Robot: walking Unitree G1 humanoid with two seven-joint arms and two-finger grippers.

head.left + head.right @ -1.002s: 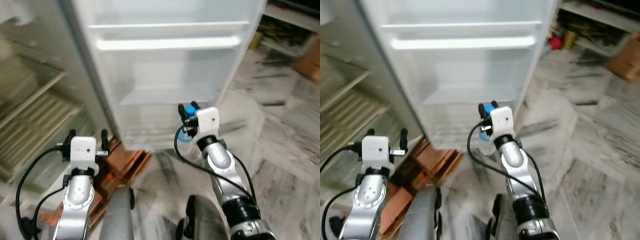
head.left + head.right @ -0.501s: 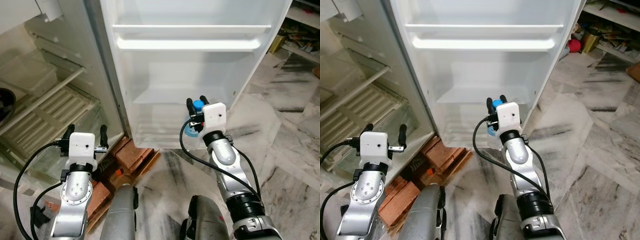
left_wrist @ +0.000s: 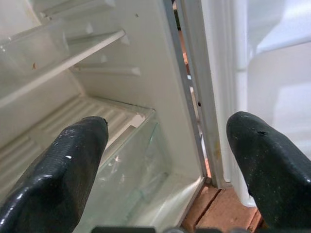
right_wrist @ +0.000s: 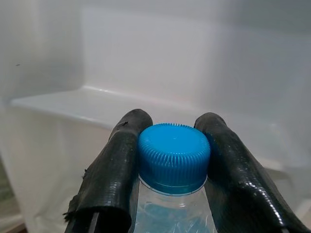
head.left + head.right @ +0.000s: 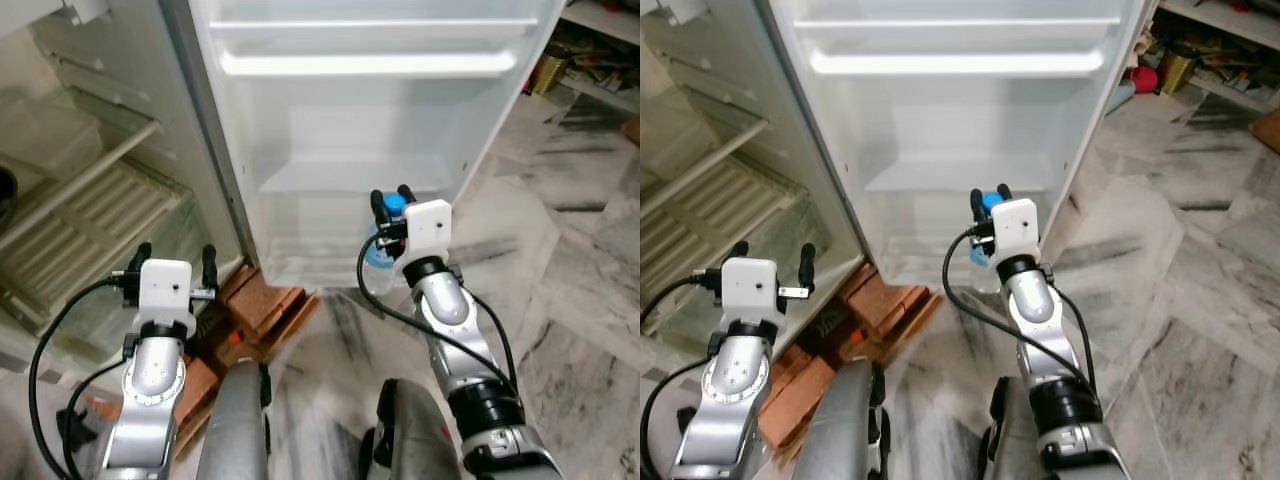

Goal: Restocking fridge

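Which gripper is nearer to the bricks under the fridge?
Left. The left gripper is open well above the bricks, in front of the fridge. The right gripper holds the bottle farther away, by the door.

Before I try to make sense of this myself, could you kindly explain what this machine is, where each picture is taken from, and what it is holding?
This is a walking humanoid robot with two silver arms, each ending in a two-fingered black claw. Two pictures come from cameras in its head, looking down at its own arms; the other two come from cameras on its wrists, looking along the fingers. It stands before an open fridge, facing the white door with its bare racks. The right claw is shut on a clear water bottle with a blue cap, gripped just at the cap. The left claw is open and holds nothing. Red bricks lie on the marble floor under the fridge.
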